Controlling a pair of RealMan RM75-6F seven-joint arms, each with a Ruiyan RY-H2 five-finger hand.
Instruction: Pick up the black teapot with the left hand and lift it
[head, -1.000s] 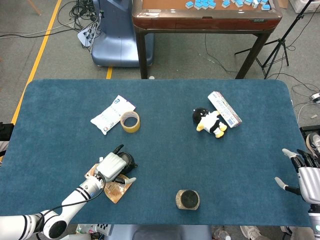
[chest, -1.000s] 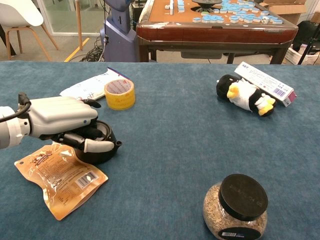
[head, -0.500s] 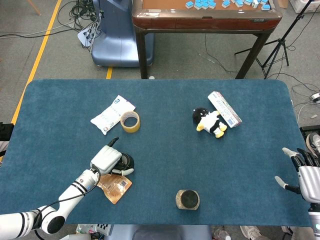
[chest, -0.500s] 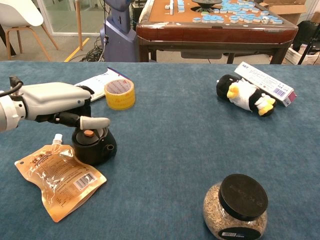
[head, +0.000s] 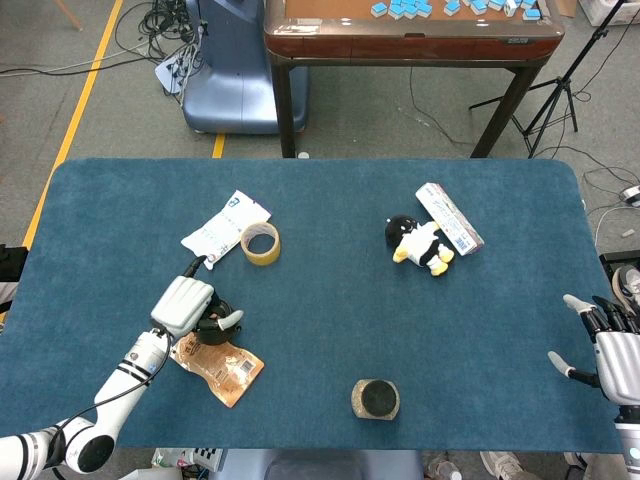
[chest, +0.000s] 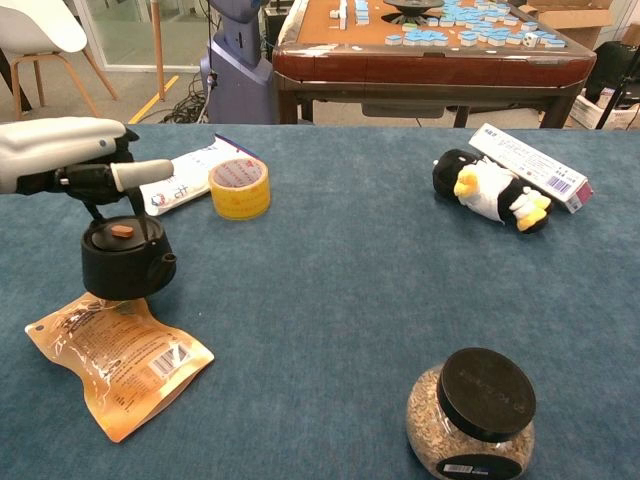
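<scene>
The black teapot (chest: 124, 262) hangs by its handle from my left hand (chest: 62, 162), clear of the table and over the top of an orange pouch (chest: 118, 364). It has a round body and a small orange knob on its lid. From the head view the teapot (head: 211, 327) is mostly hidden under my left hand (head: 184, 304). My right hand (head: 608, 343) stays at the table's right edge, fingers spread and holding nothing.
A roll of yellow tape (chest: 239, 187) and a white packet (chest: 186, 172) lie behind the teapot. A penguin plush (chest: 490, 190) and a long box (chest: 530, 166) are at the back right. A black-lidded jar (chest: 474, 413) stands at the front.
My left hand closed on the teapot's handle and raised it off the table, moving up and to the left. The right hand has not moved.
</scene>
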